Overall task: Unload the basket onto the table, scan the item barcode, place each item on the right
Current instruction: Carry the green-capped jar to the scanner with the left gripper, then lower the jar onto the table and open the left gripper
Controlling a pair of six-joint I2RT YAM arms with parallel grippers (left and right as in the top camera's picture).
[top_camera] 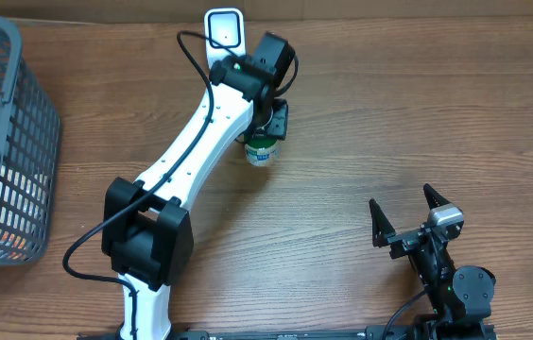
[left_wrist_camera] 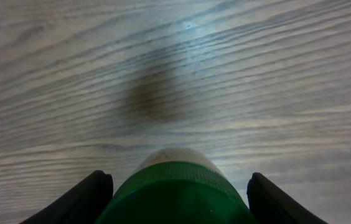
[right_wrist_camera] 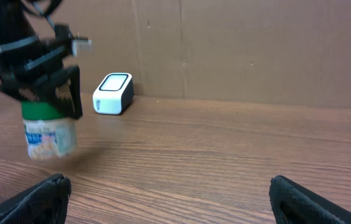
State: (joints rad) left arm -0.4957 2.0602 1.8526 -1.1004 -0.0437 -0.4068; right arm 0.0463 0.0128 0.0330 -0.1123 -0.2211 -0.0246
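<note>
1. Green-capped jar point(right_wrist_camera: 49, 135) hangs clear of the table point(top_camera: 389, 104), near the scanner point(top_camera: 224, 28) and on its front side.
2. Left gripper point(top_camera: 266, 130) is clamped on the jar's cap, jaws pressed to either side, with the body and label hanging below.
3. Right gripper point(top_camera: 404, 213) rests well apart at the near edge, jaws wide and holding nothing.
4. Step in hand, as I judge it: lowering the jar to the table near the scanner. The pick looks done, the scan not yet.
5. Next move calls for setting the jar down and letting go of it. The label is blurred, so I cannot tell which side carries the code.
</note>
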